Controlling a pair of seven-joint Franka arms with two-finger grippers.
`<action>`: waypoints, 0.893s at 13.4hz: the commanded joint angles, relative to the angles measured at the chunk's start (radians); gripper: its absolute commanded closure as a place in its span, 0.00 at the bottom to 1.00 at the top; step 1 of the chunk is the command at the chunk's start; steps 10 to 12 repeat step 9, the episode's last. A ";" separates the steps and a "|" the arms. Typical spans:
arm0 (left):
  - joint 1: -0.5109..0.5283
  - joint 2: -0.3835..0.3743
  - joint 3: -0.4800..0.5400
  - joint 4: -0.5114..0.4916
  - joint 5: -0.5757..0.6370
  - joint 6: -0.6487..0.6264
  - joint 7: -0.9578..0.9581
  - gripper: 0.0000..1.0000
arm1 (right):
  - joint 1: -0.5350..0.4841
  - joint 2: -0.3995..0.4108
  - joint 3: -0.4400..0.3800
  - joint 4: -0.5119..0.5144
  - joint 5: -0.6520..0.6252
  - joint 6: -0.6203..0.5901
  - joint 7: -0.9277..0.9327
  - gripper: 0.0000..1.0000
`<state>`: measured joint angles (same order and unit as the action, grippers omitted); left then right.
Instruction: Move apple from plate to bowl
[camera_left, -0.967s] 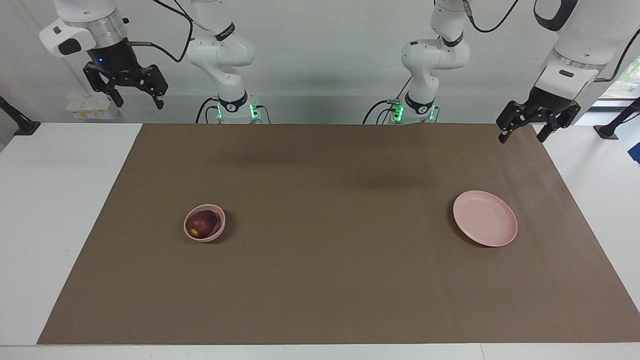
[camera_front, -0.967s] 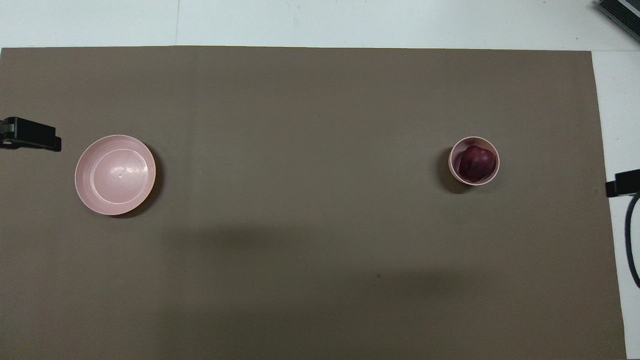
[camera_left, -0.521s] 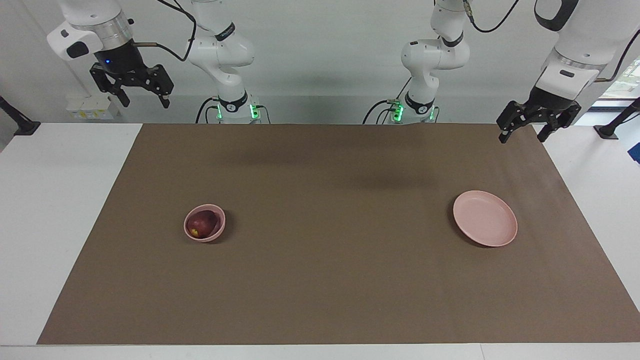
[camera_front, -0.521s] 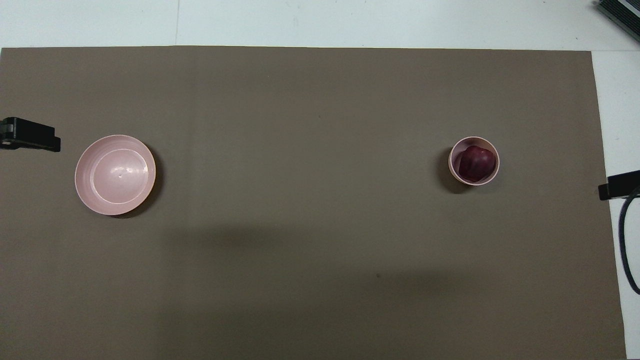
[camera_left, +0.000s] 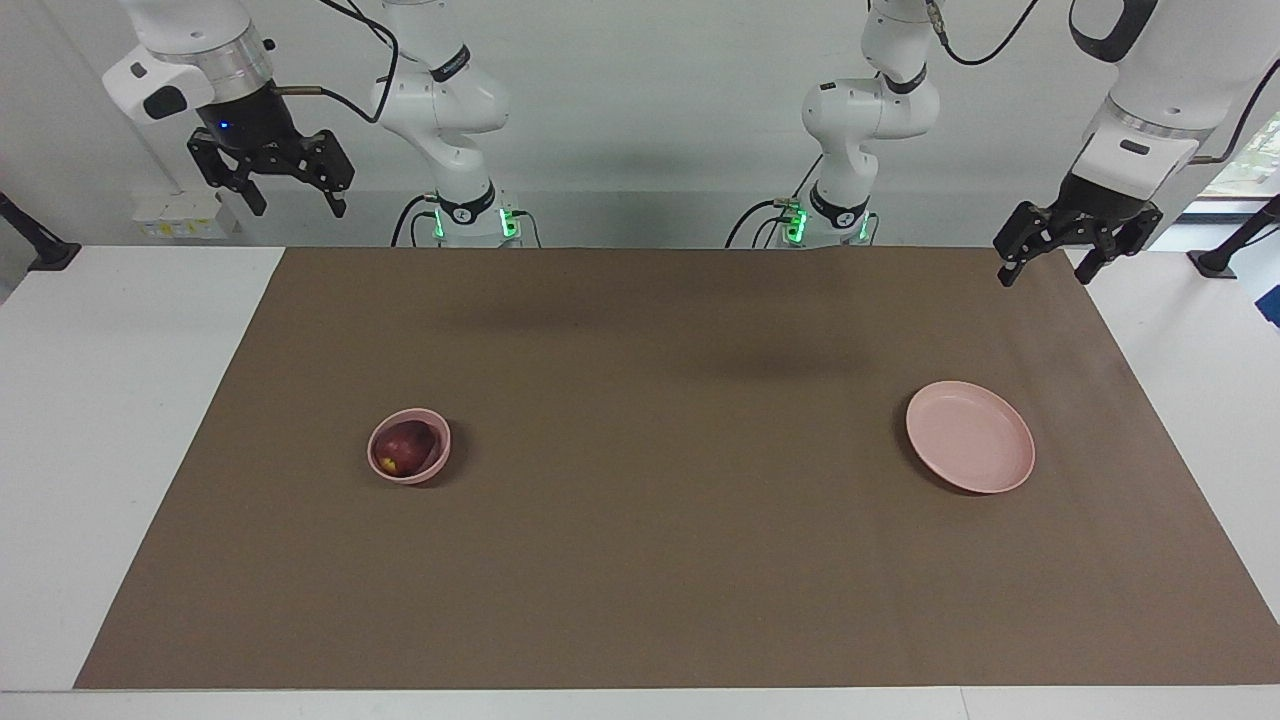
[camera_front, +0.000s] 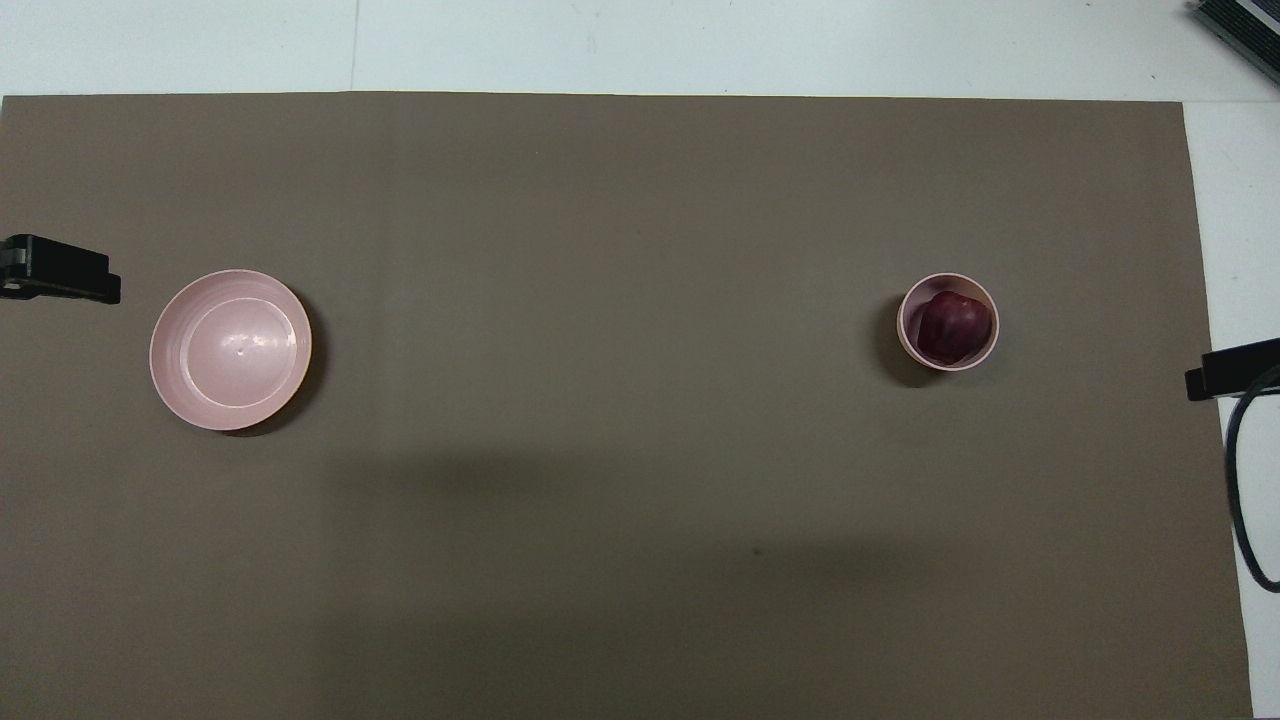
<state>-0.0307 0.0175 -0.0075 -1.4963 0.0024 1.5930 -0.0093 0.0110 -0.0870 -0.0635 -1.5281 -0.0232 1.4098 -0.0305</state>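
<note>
Since a moment ago only the right gripper (camera_left: 270, 185) has moved, shifting slightly sideways above the table's (camera_left: 120, 400) edge at the right arm's end, its fingers spread wide and holding nothing. Over the brown mat's (camera_left: 650, 550) corner nearest the robots at the other end, the left gripper (camera_left: 1050, 262) waits, fingers also wide and empty. Now the apple (camera_left: 405, 447) sits in the bowl (camera_left: 440, 452), well apart from the bare plate (camera_left: 970, 437).
</note>
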 joint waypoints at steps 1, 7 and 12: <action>0.012 0.005 -0.005 0.013 0.011 0.002 0.000 0.00 | -0.003 -0.016 -0.001 -0.010 0.022 -0.011 -0.020 0.00; -0.001 0.007 -0.015 0.041 0.005 -0.060 0.006 0.00 | -0.003 -0.014 -0.001 -0.010 0.019 -0.009 -0.019 0.00; -0.006 0.005 -0.020 0.041 0.005 -0.079 0.018 0.00 | -0.003 -0.016 -0.001 -0.010 0.016 -0.008 -0.019 0.00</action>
